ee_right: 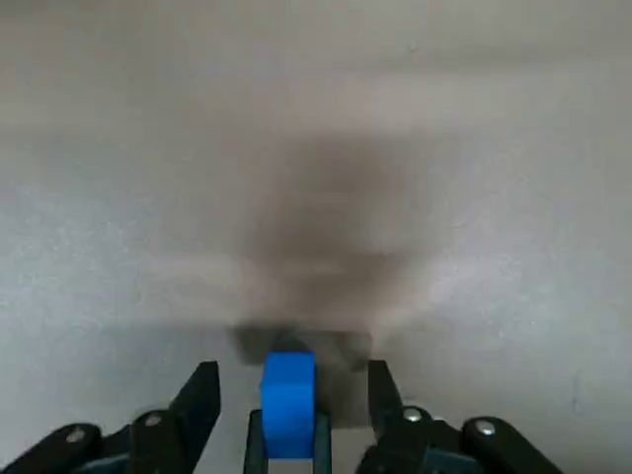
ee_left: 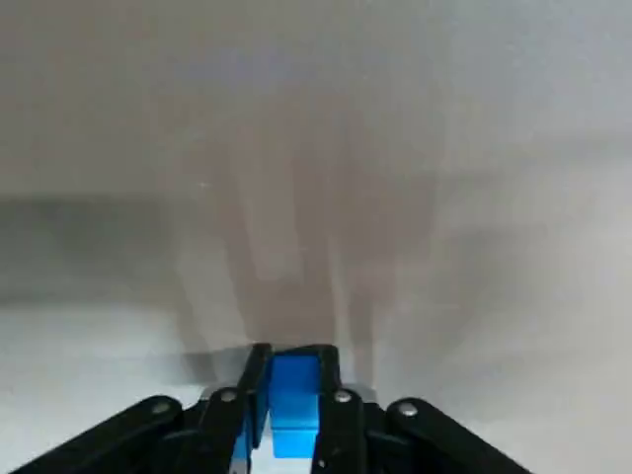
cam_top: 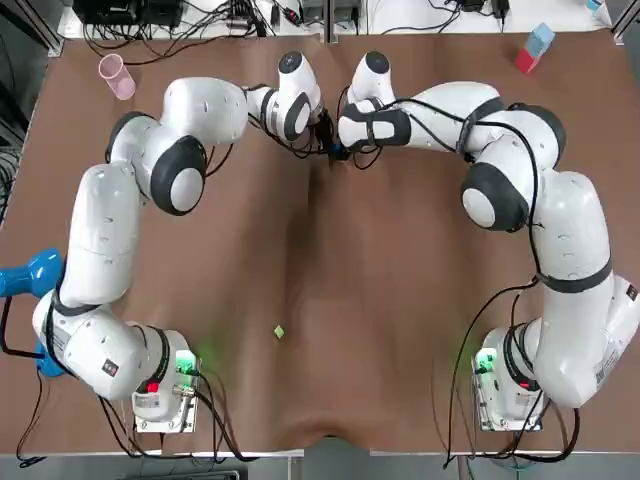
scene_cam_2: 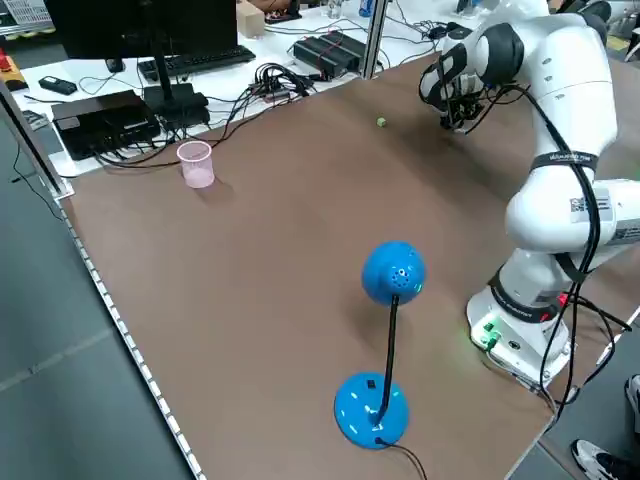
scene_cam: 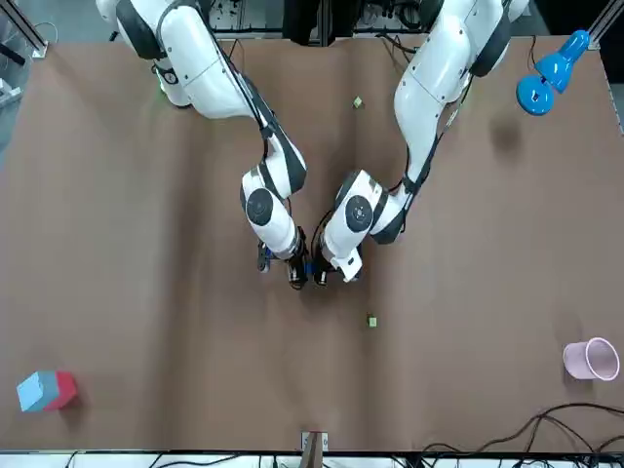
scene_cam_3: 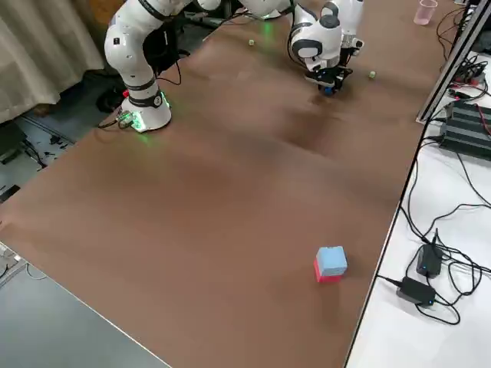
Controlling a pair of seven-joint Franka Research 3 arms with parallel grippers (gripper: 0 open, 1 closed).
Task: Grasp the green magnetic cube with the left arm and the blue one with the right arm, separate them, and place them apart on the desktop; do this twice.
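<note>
A blue cube (ee_left: 293, 410) sits pinched between the closed-in fingers of the left gripper (ee_left: 292, 355), low over the brown table (cam_top: 400, 300). The right gripper (ee_right: 290, 371), nose to nose with it, shows blue between fingers that stand apart with a gap on either side; whether that is the same cube or another cannot be told. Neither gripper shows any green. One green cube (scene_cam: 371, 320) lies loose near the blue cube on its far side, and a second green cube (cam_top: 279, 331) lies well away from it toward the arms' bases. The work appears to be at the grasp-and-part step, though here the left arm has blue rather than green. The next move likely calls for the right fingers to close squarely on blue before any sideways pull. Any set-down should keep clear of the nearer green cube, which a magnet might draw back. From the blue cube, bare tabletop runs wide to both sides and toward the bases, while the cable-strewn far edge is closer. A pink cup (cam_top: 116, 76), a red-and-blue block (cam_top: 533, 48) and a blue lamp (scene_cam_2: 385, 340) all stand well off from it.
</note>
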